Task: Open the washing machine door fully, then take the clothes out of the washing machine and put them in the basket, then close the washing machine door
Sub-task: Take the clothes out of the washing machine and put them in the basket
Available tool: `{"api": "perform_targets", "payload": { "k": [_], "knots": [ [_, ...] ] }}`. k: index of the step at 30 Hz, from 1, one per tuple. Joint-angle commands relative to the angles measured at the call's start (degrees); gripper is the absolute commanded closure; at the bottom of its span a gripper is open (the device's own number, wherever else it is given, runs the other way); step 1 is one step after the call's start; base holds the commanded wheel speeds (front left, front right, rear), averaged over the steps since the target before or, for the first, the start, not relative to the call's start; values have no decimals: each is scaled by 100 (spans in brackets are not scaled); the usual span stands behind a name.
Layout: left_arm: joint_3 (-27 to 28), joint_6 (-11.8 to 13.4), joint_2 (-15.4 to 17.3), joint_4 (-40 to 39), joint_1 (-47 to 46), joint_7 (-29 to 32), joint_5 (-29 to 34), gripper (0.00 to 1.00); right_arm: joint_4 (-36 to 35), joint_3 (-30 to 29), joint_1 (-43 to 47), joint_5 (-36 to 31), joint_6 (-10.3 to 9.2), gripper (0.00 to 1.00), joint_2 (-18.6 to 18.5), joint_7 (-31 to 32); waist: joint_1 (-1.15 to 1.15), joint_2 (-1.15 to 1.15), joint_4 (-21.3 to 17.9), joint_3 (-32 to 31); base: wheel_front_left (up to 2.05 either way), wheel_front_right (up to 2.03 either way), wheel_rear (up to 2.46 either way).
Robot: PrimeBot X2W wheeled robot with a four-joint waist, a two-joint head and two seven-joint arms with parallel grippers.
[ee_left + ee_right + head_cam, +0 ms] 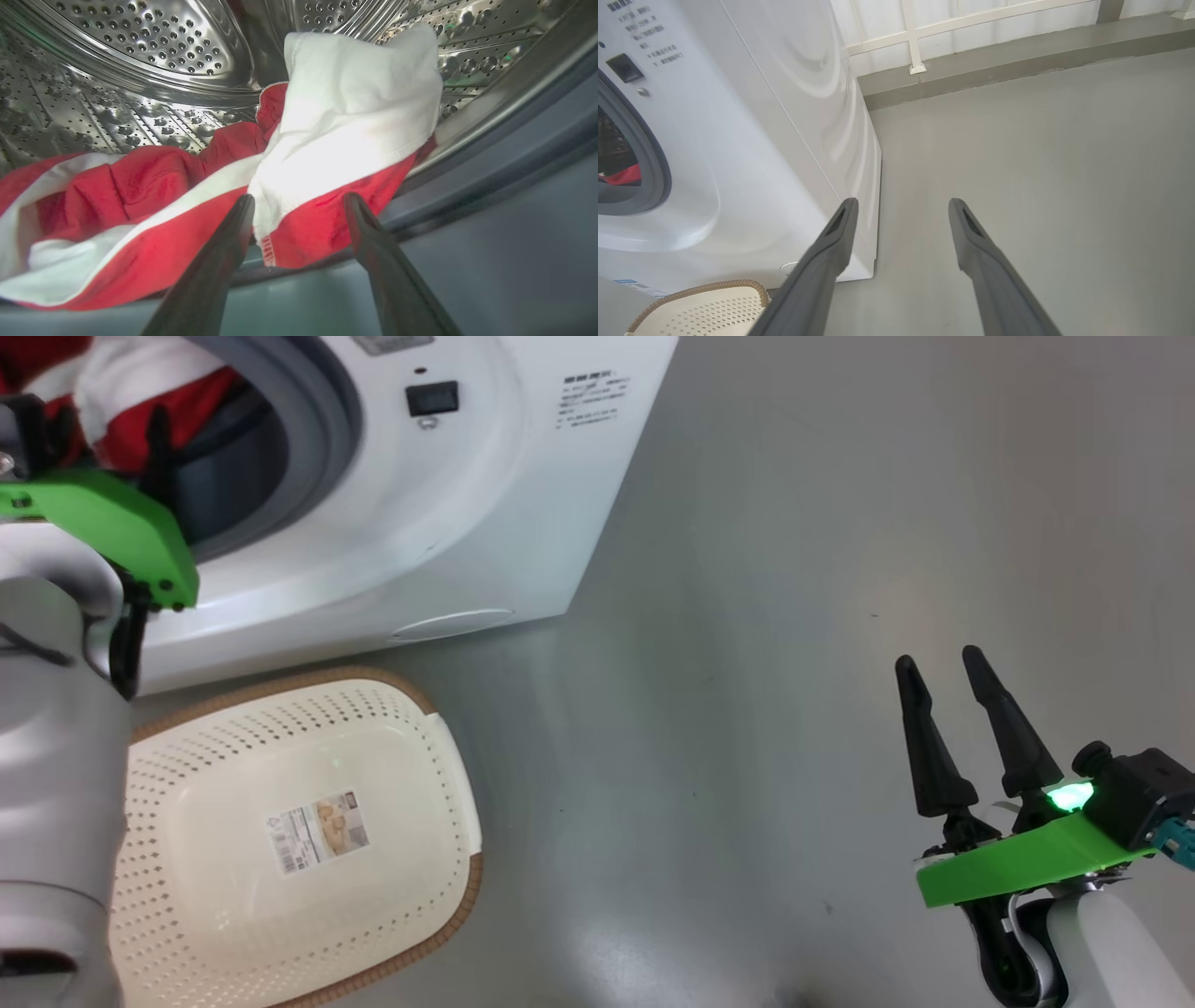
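Grey floor (pixel 747 616), washing machine (pixel 485 523) standing on it, basket (pixel 411 775) just in front. Left gripper (pixel 299 198) at the drum (pixel 154 46) mouth, fingers spread wide, gripping nothing. Clothes (pixel 154 186) lie right ahead of its tips on the drum's lower lip; white panel's edge sits between the tips, contact unclear. Pile runs long across the left wrist view, lower left to upper right, white fold pointing up into the drum. Right gripper (pixel 937 656) spread wide over floor, well apart.
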Motion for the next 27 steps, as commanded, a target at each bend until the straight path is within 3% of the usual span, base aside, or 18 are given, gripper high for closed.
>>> {"api": "perform_targets", "payload": {
  "k": [1, 11, 12, 13, 15, 16, 17, 18, 27],
  "knots": [
    [38, 76, 316, 23, -176, 41, 16, 0, -133, 144, -35, 50, 37, 0, -27, -37, 0, 0, -93, 93, 0, 0, 0],
    [-20, 116, 433, 334, -391, 133, -35, 0, -137, 253, -70, 79, 37, 0, -39, -37, 0, 0, -206, 159, 0, 0, 0],
    [-19, 123, 442, 350, -401, 142, -48, 4, -138, 256, -76, 79, 37, 0, -37, -37, 0, 0, -211, 166, 0, 0, 0],
    [-27, 122, 444, 365, -397, 152, -55, 39, -135, 256, -82, 79, 37, 0, -35, -37, 0, 0, -214, 169, 0, 0, 0],
    [-44, 119, 444, 388, -383, 155, -69, 58, -124, 256, -88, 79, 37, 0, -31, -37, 0, 0, -225, 159, 0, 0, 0],
    [-51, 117, 448, 398, -373, 164, -77, 82, -121, 252, -89, 79, 37, 0, -30, -37, 0, 0, -227, 155, 0, 0, 0],
    [-59, 115, 450, 406, -363, 168, -84, 96, -119, 247, -89, 78, 37, 0, -29, -37, 0, 0, -228, 150, 0, 0, 0],
    [-66, 112, 451, 413, -352, 164, -93, 100, -118, 242, -88, 78, 37, 0, -28, -37, 0, 0, -229, 143, 0, 0, 0],
    [-58, 54, 334, 431, -247, -270, -284, 100, -115, 159, -77, 58, 37, 0, -51, -37, 0, 0, -103, 26, 0, 0, 0]
  ]
}}
